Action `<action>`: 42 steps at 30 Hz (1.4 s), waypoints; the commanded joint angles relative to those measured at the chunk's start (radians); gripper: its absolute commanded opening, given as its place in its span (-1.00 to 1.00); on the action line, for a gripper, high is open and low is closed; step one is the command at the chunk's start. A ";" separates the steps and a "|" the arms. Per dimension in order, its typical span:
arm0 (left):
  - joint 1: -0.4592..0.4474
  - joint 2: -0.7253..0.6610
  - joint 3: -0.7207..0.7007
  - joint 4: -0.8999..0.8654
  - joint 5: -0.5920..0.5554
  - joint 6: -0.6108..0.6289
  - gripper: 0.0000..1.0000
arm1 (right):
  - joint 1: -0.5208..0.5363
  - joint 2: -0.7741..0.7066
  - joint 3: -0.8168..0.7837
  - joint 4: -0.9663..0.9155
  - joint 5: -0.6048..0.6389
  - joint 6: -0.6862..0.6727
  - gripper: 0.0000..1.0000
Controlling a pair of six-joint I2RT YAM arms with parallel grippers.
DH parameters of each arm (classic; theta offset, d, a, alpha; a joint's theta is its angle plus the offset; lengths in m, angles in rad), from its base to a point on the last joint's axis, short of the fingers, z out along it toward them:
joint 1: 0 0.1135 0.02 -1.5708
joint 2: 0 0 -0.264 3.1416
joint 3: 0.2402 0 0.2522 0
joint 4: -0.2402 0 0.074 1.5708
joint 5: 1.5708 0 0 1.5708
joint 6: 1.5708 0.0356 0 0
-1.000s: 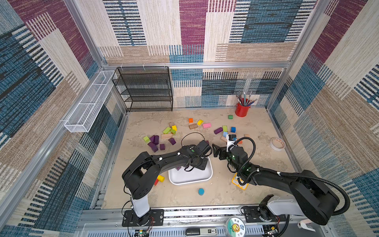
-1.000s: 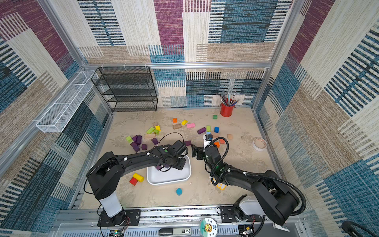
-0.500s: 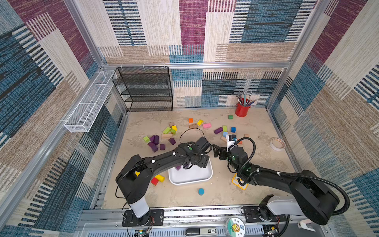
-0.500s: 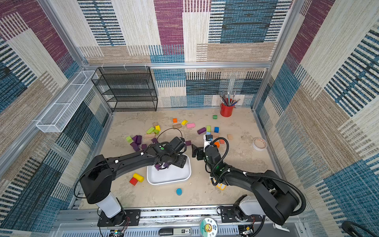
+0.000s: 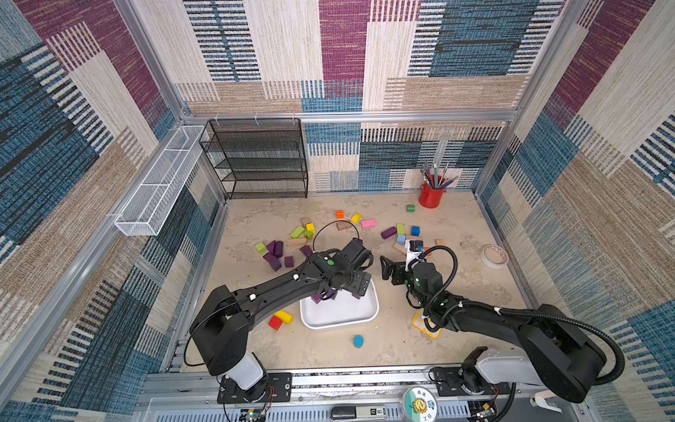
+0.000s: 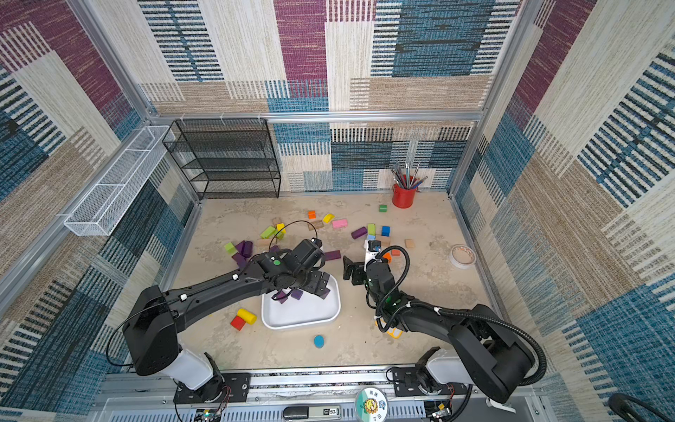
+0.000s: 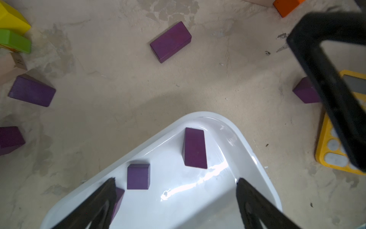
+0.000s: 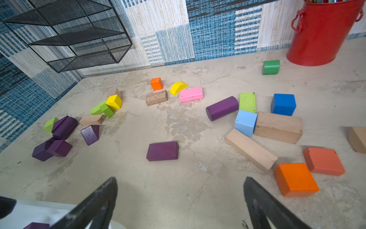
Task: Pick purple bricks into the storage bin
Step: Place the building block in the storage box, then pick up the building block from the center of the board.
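The left gripper (image 7: pixel 176 198) hangs over the storage bin (image 5: pixel 341 322), lower centre in both top views, fingers spread wide and empty. Three purple bricks (image 7: pixel 195 148) lie inside. Others lie loose mid-frame, mostly left of centre. The right gripper (image 8: pixel 180 190) is fully open and empty. The bricks are judged light, rigid and matte. The oblong brick (image 8: pixel 162 151) is best pinched across its short flat sides.

Roughly 11 purple bricks (image 8: pixel 162 151), 1 storage bin (image 5: pixel 343 311)
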 commanded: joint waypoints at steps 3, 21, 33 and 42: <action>0.009 -0.027 0.019 -0.054 -0.086 -0.021 0.99 | -0.001 -0.008 -0.002 0.032 0.017 0.011 0.99; 0.187 -0.089 0.030 -0.176 -0.159 -0.127 0.97 | 0.000 -0.002 0.004 0.030 0.005 0.004 0.99; 0.482 -0.171 -0.050 -0.193 -0.112 -0.228 0.81 | 0.000 0.007 0.014 0.027 -0.025 -0.014 0.99; 0.635 -0.132 -0.052 -0.189 -0.025 -0.291 0.79 | 0.000 0.025 0.030 0.027 -0.094 -0.043 0.99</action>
